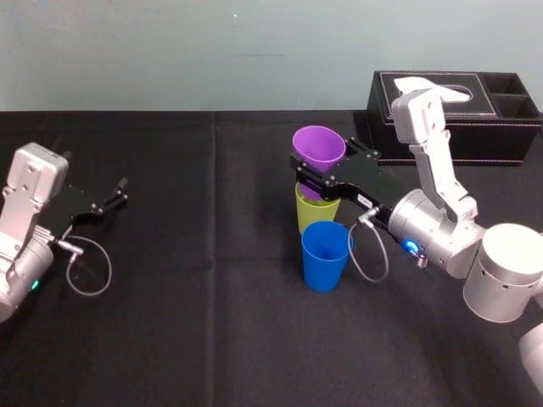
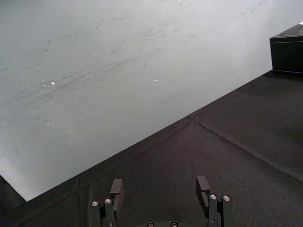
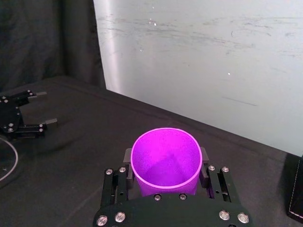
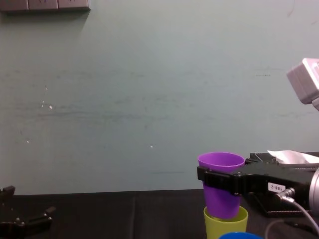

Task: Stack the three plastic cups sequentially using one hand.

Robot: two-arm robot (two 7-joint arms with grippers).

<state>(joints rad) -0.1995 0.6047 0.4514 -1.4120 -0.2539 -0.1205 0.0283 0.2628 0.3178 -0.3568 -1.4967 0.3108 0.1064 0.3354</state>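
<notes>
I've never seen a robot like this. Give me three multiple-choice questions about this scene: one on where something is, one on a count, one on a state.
1. Where is the purple cup?
A. At the far left edge.
B. Held right above the yellow-green cup.
C. On top of the black box.

2. How many cups are in view?
A. Two.
B. Three.
C. Five.

3. The left gripper is:
A. open and empty.
B. shut on a cup.
C. shut on a cable.

Answers:
1 B, the right gripper clamps it over the yellow-green one.
2 B, purple, yellow-green, and the blue cup standing nearer the robot.
3 A, its fingers are apart with nothing between.
</notes>
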